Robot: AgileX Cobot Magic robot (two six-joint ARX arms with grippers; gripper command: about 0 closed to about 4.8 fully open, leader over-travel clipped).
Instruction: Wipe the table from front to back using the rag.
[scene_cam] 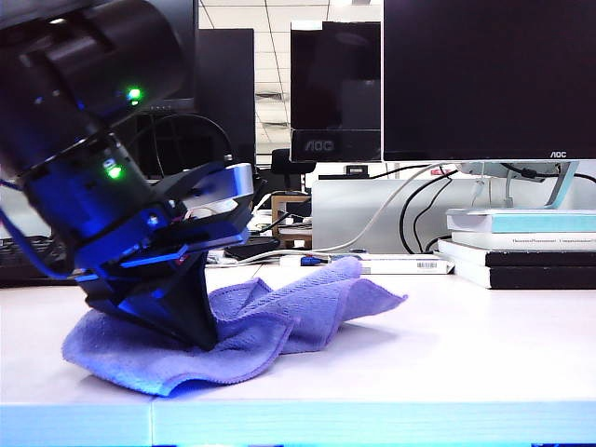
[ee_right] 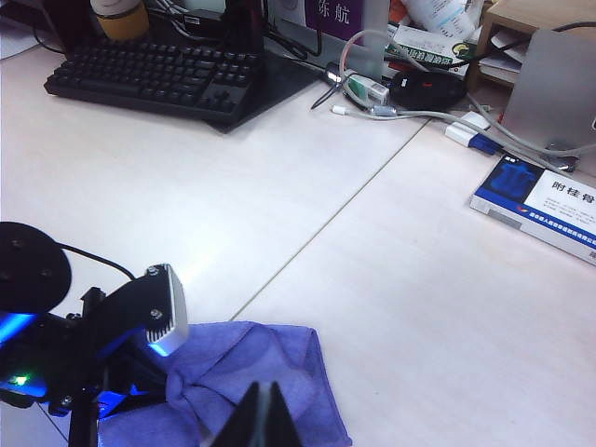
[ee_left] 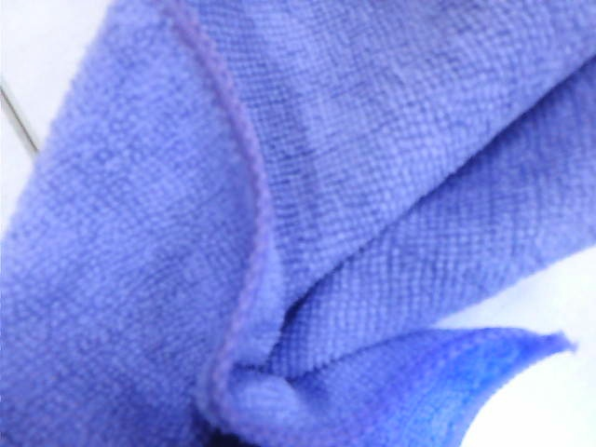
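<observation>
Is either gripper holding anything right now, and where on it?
Left gripper pinches the rag at a bunched fold near its middle; right gripper is shut, empty.

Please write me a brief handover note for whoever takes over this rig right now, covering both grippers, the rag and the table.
Left gripper: shut on the rag, pressing it onto the table near the front edge, on the left of the exterior view.
Right gripper: shut, holding nothing, held high above the table, well away from the rag.
Rag: bunched and folded, not spread flat, resting on the table.
Done: rag grasped and in contact with the surface near the front.
Left: push the rag towards the back, where a keyboard, cables and a blue box lie; how much is wiped already cannot be told.
</observation>
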